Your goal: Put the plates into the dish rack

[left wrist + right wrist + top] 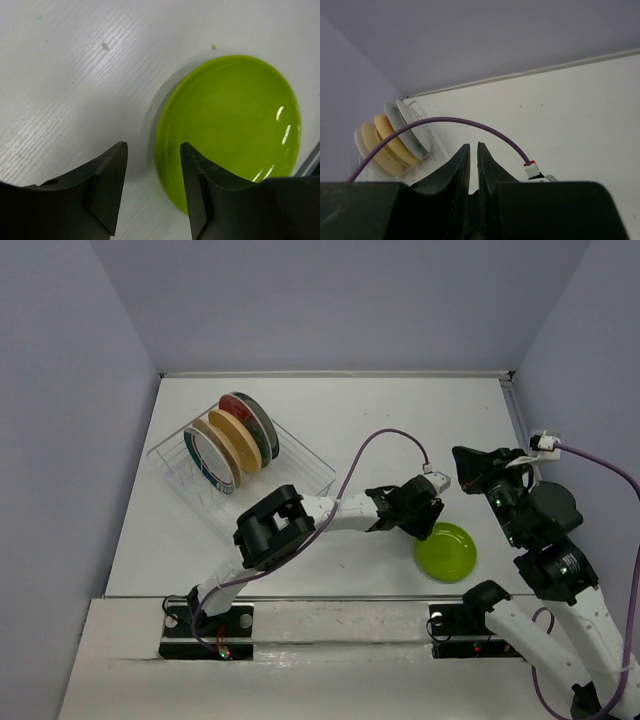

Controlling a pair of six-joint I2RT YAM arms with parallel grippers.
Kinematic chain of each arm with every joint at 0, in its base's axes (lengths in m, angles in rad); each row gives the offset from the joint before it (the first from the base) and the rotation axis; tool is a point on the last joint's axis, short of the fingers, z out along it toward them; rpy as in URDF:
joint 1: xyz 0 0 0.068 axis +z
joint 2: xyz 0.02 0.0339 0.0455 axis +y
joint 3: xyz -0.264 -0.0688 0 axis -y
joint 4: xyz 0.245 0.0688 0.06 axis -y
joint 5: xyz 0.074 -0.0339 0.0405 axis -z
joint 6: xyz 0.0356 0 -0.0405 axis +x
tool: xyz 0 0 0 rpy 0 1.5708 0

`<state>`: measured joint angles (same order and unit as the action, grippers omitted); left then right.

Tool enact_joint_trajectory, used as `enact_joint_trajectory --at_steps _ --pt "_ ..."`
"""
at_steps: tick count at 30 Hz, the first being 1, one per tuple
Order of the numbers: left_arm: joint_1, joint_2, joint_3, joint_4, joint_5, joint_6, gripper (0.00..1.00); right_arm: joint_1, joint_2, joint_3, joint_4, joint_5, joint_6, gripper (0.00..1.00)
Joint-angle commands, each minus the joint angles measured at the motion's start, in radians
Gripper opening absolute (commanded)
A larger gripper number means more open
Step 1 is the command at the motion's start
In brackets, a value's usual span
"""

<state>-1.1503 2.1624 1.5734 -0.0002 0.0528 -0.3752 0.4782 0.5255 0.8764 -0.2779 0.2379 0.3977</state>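
Observation:
A lime green plate (446, 551) (235, 120) lies flat on the table near the front, right of centre. My left gripper (420, 520) (153, 145) is open and low over its left rim. The rim lies between the jaws, the right finger (200, 195) over the plate and the left finger (105, 190) over bare table, a strip of table showing between it and the plate. My right gripper (463, 466) (473, 145) hangs raised at the right, shut to a thin slit on nothing. The dish rack (305, 458) (418, 108) stands at the back left with several plates (235, 440) (395, 142) upright in it.
A purple cable (385, 435) (470, 122) arcs from the left arm above the table between rack and green plate. Grey walls close the table's left, back and right sides. The right arm's base (470, 625) sits just in front of the green plate.

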Motion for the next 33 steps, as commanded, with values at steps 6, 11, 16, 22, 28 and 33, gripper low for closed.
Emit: enact_joint_trajectory --at_steps 6,11,16,22,28,33 --pt "0.000 0.051 0.033 -0.043 0.055 0.039 0.40 -0.003 0.022 0.012 -0.004 -0.089 0.020 0.17" --pt "0.003 0.016 -0.032 -0.008 0.065 0.050 0.06 -0.003 0.050 0.018 -0.007 -0.062 0.023 0.17" --pt "0.050 -0.148 -0.209 0.103 0.094 0.030 0.06 -0.003 0.109 0.024 -0.041 -0.031 0.029 0.19" --pt "0.144 -0.442 -0.423 0.186 0.079 0.018 0.06 -0.003 0.166 -0.016 -0.035 -0.057 0.032 0.34" --pt "0.222 -0.688 -0.547 0.221 0.097 -0.019 0.06 -0.003 0.260 -0.105 0.133 -0.166 0.043 0.47" --pt "0.316 -0.860 -0.595 0.226 0.159 -0.039 0.06 -0.003 0.370 -0.157 0.241 -0.348 -0.008 0.69"
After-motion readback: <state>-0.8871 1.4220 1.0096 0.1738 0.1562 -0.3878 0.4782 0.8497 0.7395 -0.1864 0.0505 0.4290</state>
